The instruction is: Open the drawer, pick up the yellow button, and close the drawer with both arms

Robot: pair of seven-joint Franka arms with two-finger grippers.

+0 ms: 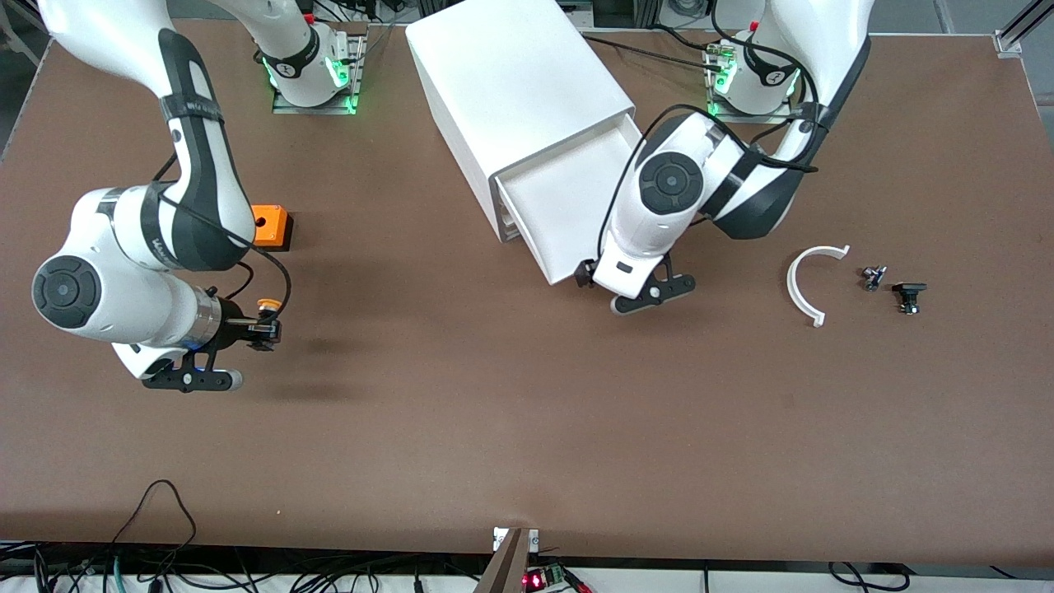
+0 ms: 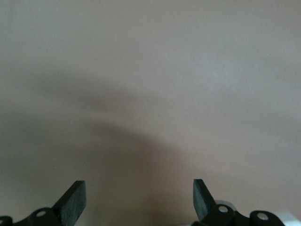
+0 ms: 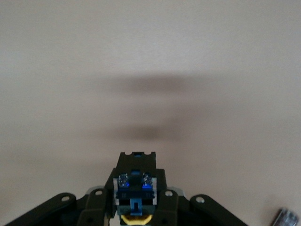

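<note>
Button (image 3: 136,197) is held between the shut fingers of the right gripper (image 1: 262,326) over bare table (image 1: 527,428) near the orange cube (image 1: 270,226), its long axis lying along the fingers, blue base toward the fingertips. The left gripper (image 2: 139,197) is spread wide and empty in front of the pulled-out drawer (image 1: 560,206).

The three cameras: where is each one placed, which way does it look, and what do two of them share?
Front view: high across the table, facing both arms, the open drawer and the cabinet.
Left wrist view: on the left arm's wrist, facing bare table; left gripper open.
Right wrist view: on the right arm's wrist, facing the table; right gripper holds the button.
Shared: front and right wrist views show the button.
</note>
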